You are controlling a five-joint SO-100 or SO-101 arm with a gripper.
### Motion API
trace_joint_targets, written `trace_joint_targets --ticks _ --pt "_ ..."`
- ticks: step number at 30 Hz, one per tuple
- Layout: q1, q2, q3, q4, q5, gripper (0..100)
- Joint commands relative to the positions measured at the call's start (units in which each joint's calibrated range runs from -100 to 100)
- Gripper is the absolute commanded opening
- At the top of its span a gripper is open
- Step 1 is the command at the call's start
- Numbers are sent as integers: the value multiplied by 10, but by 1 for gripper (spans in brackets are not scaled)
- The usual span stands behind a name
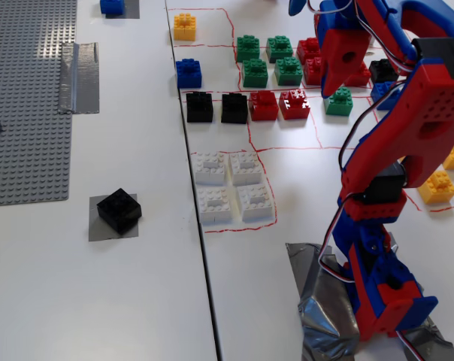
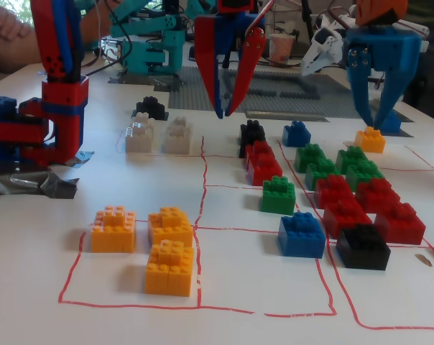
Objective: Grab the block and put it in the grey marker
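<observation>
One black block point(image 1: 119, 210) sits tilted on the grey marker point(image 1: 101, 230) at the left in a fixed view; in the other it shows behind the white bricks point(image 2: 150, 108). Two more black blocks point(image 1: 199, 106) point(image 1: 234, 107) stand side by side in the red-lined grid, and a third point(image 1: 382, 71) lies far right. My red and blue gripper point(image 1: 329, 90) hangs in the air over the green and red bricks, right of the black pair. In the low fixed view my gripper point(image 2: 225, 113) points down, narrowly open, with nothing between its fingers.
White bricks point(image 1: 228, 186), green point(image 1: 268, 60), red point(image 1: 279, 104), blue point(image 1: 188, 73) and yellow bricks point(image 2: 151, 241) fill the grid. A grey studded baseplate point(image 1: 28, 98) lies at the left. Another blue gripper point(image 2: 379, 79) hangs well to the right of a yellow brick point(image 2: 370, 139). My arm's base point(image 1: 381, 286) stands on silver tape.
</observation>
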Motion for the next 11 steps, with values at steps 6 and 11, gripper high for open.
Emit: trace_joint_targets --ticks 6,11 --pt "-4 -12 -7 -15 0 0" --pt "-4 -12 -6 -21 3 0"
